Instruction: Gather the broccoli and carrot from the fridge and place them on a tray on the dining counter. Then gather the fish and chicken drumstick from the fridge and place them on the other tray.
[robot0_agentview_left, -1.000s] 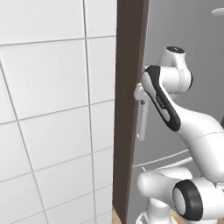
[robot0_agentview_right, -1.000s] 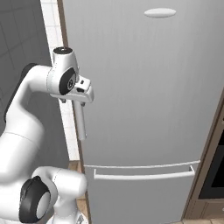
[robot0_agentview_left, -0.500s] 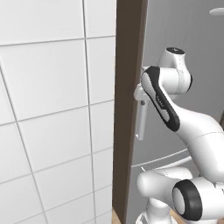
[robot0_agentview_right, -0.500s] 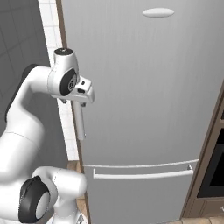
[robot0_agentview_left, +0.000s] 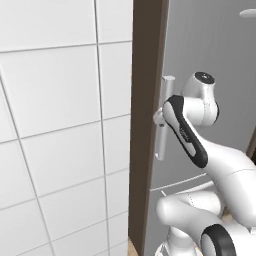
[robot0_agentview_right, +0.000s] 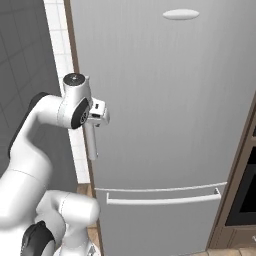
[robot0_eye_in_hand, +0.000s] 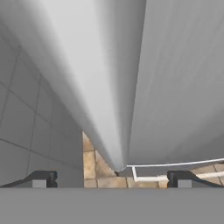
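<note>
At the closed fridge (robot0_agentview_right: 165, 115), my gripper (robot0_eye_in_hand: 111, 177) stands spread wide and empty, its two fingertips (robot0_eye_in_hand: 43, 178) not yet around the upper door's vertical handle (robot0_agentview_right: 91, 142). The handle's long axis runs straight ahead of my hand and down toward the floor, the bar rising on the door side of my fingers and filling the middle of what I see; the freezer drawer's handle (robot0_agentview_right: 162, 199) lies beyond its far end. The bar sits squarely between my fingers, so a plain squeeze should catch it, though from the base cameras I cannot quite tell whether either finger already touches it. The broccoli, carrot, fish and drumstick are presumably behind this door, directly beyond my hand, with none gathered yet.
</note>
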